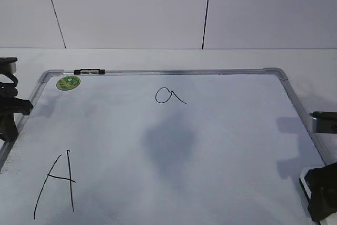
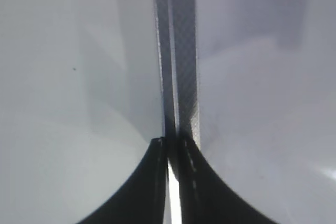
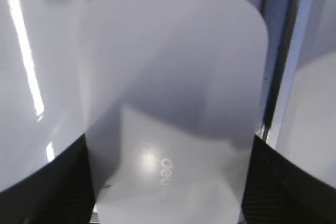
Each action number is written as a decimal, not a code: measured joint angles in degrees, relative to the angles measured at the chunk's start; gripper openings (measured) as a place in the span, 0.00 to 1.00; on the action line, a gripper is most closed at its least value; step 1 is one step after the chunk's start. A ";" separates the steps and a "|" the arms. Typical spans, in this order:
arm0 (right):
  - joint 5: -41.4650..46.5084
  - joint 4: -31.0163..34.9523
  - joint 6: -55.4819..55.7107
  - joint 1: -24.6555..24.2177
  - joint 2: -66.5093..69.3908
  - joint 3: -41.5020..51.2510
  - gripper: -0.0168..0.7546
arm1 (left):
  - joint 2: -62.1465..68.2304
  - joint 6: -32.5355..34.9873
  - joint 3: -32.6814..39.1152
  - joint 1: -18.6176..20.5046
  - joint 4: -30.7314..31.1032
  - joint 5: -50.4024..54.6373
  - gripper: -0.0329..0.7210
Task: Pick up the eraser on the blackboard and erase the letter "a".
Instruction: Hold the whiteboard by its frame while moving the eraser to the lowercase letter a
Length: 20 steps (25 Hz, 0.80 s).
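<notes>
The blackboard (image 1: pixel 226 146) lies flat on the table, a white board with a silver frame and a green sticker (image 1: pixel 68 82). The small letter "a" (image 1: pixel 169 96) is written at upper centre. The white eraser (image 3: pixel 173 66) lies at the board's right edge, and a sliver of it shows in the exterior view (image 1: pixel 304 178). My right gripper (image 3: pixel 169 141) straddles it with both fingers against its sides; it is at the lower right of the exterior view (image 1: pixel 322 196). My left gripper (image 2: pixel 170 142) is shut on the board's left frame (image 2: pixel 184 51); it is also at the left of the exterior view (image 1: pixel 9 117).
A large capital "A" (image 1: pixel 55 185) is drawn at the board's lower left. A small black-and-silver clip (image 1: pixel 89 71) sits on the top frame. A grey smudge-like shadow (image 1: pixel 168 143) lies mid-board. A white wall rises behind the table.
</notes>
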 joint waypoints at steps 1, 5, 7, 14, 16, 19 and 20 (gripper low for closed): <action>0.67 0.14 0.00 0.00 0.00 -0.89 0.73 | 0.00 0.00 0.00 0.00 0.00 0.00 0.07; 1.62 0.28 0.00 0.00 0.00 -4.33 0.73 | 0.00 0.00 0.00 0.00 0.00 0.00 0.07; 1.62 0.28 0.00 0.00 0.00 -5.67 0.73 | 0.00 0.00 0.00 0.00 0.00 0.00 0.07; 2.04 2.83 0.30 0.00 1.34 -13.40 0.73 | 0.00 0.00 0.00 0.00 0.00 0.00 0.07; 2.55 2.83 0.30 0.00 2.72 -17.02 0.73 | 0.00 0.00 0.00 0.00 0.00 0.00 0.07; 3.87 2.83 0.30 0.00 5.96 -22.78 0.73 | 0.00 0.00 0.00 0.00 0.00 0.00 0.07; 4.38 2.83 0.40 0.08 7.47 -24.98 0.73 | 0.00 0.00 0.00 0.00 0.00 0.00 0.07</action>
